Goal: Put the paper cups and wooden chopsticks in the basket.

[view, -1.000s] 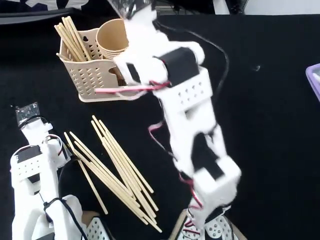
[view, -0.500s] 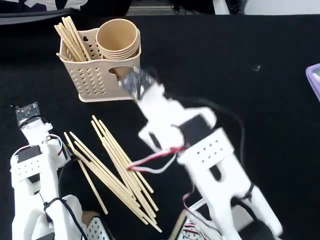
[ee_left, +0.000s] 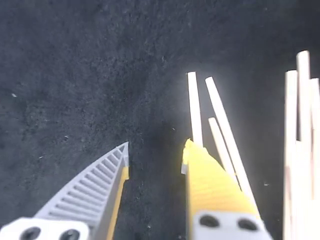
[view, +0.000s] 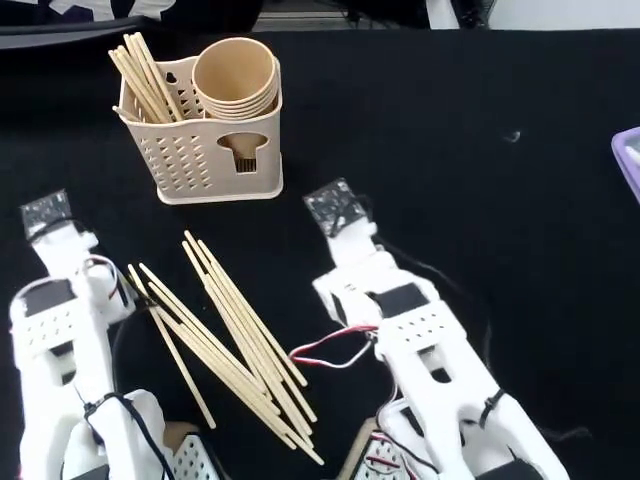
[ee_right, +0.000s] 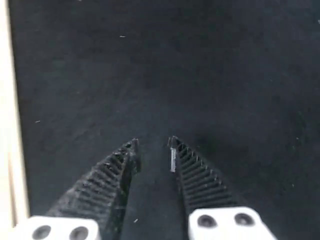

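A beige basket [view: 190, 150] at the back left holds a stack of paper cups [view: 236, 75] and a bundle of wooden chopsticks [view: 140, 72]. Several loose chopsticks [view: 235, 340] lie fanned on the black table in front of it. My right arm's head [view: 336, 210] is to the right of the basket's front corner. The right gripper [ee_right: 152, 141] is slightly open, empty, over bare cloth. My left arm [view: 58, 300] is at the front left. The left gripper [ee_left: 155, 145] is open and empty, its yellow finger over the nearby chopsticks [ee_left: 194, 105].
A pale strip [ee_right: 12, 115] runs along one edge of the right wrist view. A purple object [view: 628, 160] pokes in at the table's right edge. Both arm bases stand along the front edge. Black cloth stretches across the right half.
The right arm has pulled back from above the basket towards the front and lowered, uncovering the cup stack. The left arm's head has shifted slightly towards the back.
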